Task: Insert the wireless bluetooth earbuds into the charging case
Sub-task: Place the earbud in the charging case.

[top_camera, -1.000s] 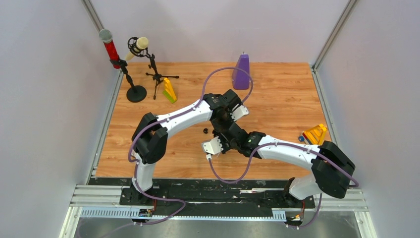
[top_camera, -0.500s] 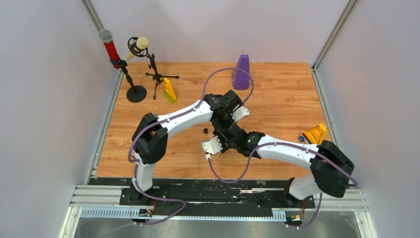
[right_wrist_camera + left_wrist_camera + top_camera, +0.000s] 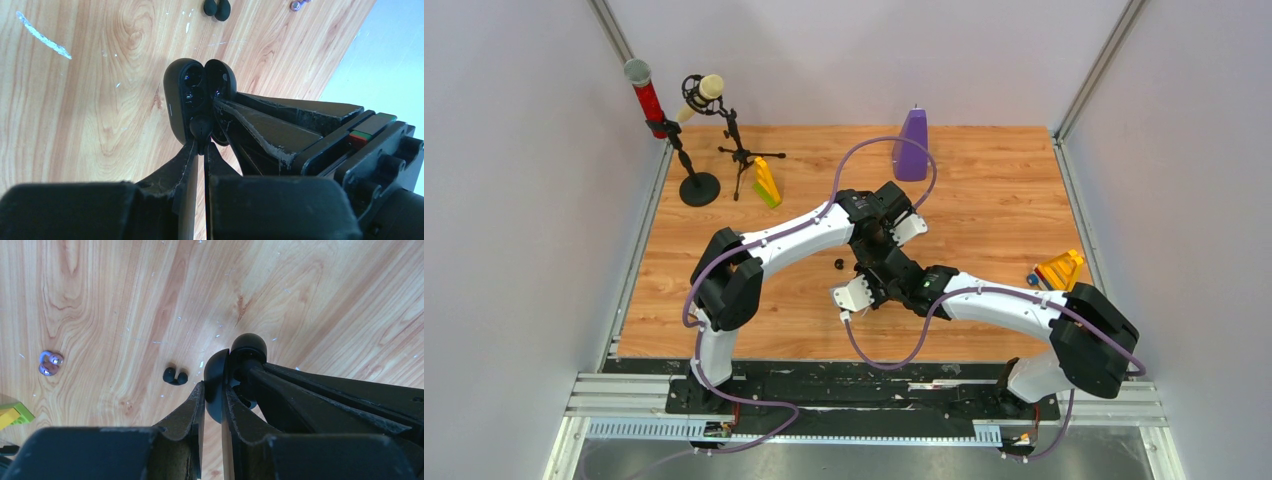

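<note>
The right pincer (image 3: 201, 144) was all but closed, pinching one black earbud (image 3: 200, 127) at its fingertips. The left pincer (image 3: 214, 392) was clamped just as narrow, holding the open charging case (image 3: 181, 97) by one thin half, edge-on between its fingers, clear of the counter (image 3: 75, 100).

From the right pincer, the case stood directly ahead of the tips. It was spread open like a clam, with its hollow insides turned back toward the pincer. The bud sat at the case's near rim, touching it or just short of it; I could not tell which. The case's long axis ran roughly in line with the right fingers. The coming move therefore looked like a short push straight forward into a well. The right arm would deliver and the left would only steady the case. Whether the bud was turned to suit the well could not be made out.

Beyond both pincers a loose black bud (image 3: 175, 376) lay on the counter. A pale purple bud (image 3: 50, 363) lay well off to the left pincer's left.
</note>
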Robot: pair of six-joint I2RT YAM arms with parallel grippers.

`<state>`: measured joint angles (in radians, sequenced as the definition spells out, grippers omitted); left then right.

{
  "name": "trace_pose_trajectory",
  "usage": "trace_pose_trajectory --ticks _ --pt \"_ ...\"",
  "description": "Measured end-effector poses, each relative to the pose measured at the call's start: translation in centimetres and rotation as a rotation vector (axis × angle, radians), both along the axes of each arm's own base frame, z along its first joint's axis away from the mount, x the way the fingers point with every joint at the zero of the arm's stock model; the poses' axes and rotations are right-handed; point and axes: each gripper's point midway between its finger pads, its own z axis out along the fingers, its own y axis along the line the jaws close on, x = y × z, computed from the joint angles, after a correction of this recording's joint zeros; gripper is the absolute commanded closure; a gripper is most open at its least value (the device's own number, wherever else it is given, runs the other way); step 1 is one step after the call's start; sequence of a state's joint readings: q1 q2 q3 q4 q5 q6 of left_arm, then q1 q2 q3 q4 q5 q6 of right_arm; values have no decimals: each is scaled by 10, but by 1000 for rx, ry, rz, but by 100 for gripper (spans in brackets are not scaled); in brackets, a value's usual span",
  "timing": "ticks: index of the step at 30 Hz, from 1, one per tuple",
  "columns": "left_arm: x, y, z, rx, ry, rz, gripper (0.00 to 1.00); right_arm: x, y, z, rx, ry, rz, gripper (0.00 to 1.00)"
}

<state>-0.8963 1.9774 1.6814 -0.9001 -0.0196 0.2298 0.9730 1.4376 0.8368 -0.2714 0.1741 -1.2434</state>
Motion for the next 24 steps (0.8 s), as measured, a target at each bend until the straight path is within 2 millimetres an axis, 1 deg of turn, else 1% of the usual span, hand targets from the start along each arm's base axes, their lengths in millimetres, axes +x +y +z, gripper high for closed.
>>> trace_pose_trajectory --ticks 8,14,17,24 --pt "0 0 0 0 0 0 78 -1 -2 -2 -10 8 -1 93" --pt "0 0 0 0 1 0 78 0 -3 -7 -23 12 -6 88" --pt "0 0 0 1 0 -1 78 0 -2 -6 -22 11 -7 82" --pt "0 0 0 0 0 -1 78 -1 -4 -7 -28 15 -9 78"
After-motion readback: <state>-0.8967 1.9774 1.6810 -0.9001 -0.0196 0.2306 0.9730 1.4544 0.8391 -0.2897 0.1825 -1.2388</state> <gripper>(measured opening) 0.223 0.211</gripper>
